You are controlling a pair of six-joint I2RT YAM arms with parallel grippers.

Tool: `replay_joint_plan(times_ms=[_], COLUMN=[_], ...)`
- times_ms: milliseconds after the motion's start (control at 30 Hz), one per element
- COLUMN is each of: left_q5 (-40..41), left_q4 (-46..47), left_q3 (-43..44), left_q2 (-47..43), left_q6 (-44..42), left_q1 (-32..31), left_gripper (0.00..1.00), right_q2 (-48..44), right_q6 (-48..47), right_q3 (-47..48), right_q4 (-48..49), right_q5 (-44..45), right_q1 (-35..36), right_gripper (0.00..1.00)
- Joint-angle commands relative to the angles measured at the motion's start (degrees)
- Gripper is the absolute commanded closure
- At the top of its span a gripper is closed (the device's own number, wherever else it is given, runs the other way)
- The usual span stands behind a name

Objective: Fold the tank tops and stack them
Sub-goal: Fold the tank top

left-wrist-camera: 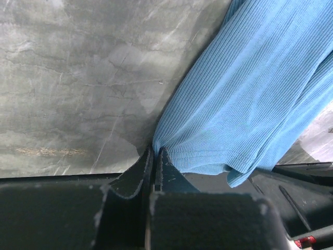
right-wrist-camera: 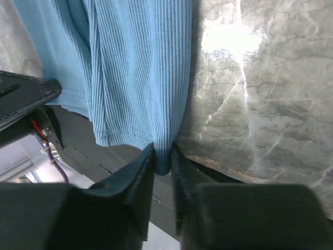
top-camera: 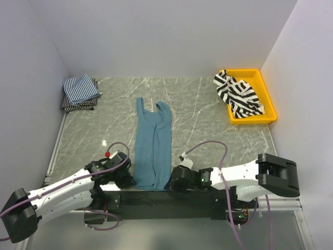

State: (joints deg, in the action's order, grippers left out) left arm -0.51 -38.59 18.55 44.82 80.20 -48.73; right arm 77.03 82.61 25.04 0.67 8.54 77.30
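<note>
While both of my arms reach low toward the near edge of the desk (top-camera: 208,130), each one pinches a bottom corner of the teal-blue tank top (top-camera: 153,148). My left gripper (left-wrist-camera: 154,156) is closed on the top's left hem corner. In the left wrist view its two dark fingers (left-wrist-camera: 143,167) press almost together, with ribbed blue cloth bunched between the tips. My right gripper (right-wrist-camera: 163,159) is clamped on the right hem corner. In the right wrist view a fold of the cloth runs down into the narrow gap between its fingers (right-wrist-camera: 139,169).

The teal-blue tank top lies flat on the grey marbled desk as a long, narrow strip, near the middle and slightly to the left. Its two shoulder straps point toward the far wall. Its hem sits at the near edge, just in front of the black bar that carries my arm bases, and between my two grippers.

At the far right corner a yellow tray (top-camera: 269,101) holds the black-and-white striped tank top (top-camera: 240,95), which is crumpled and spills partly over the tray's far left rim. At the far left corner, well apart from everything else, sits a small stack of folded finely striped tank tops (top-camera: 79,91), the top one blue and white.
</note>
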Motion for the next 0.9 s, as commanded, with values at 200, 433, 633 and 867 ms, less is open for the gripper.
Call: replay_joint_plan(times_ms=[200,433,633,867], left_q5=[-1.24,-1.95,-1.16,1.75], left_q4=[-5.26,-8.52,-8.35,-7.29], left_q3=[1.93,4.74,9.92,17.75], left_q2=[-2.36,-4.48,-0.44,7.56], left_q6=[-1.19,0.65,-0.13,-7.33], left_q1=[-0.66,-2.51,-4.0,2.55], left_gripper=[0.99,0.99,0.99,1.0], right_q2=[-2.94,-7.33,-7.69,-6.02], right_q6=[-4.64,-6.49,-9.48,-21.6], right_q3=[0.09,5.89,13.01,19.6], right_q4=[-21.21,-30.72,-37.31,-35.92], right_q5=[3.06,3.5,6.4,7.11], right_q1=[1.45,5.23,4.45,-8.1], right_gripper=[1.0,1.0,1.0,1.0])
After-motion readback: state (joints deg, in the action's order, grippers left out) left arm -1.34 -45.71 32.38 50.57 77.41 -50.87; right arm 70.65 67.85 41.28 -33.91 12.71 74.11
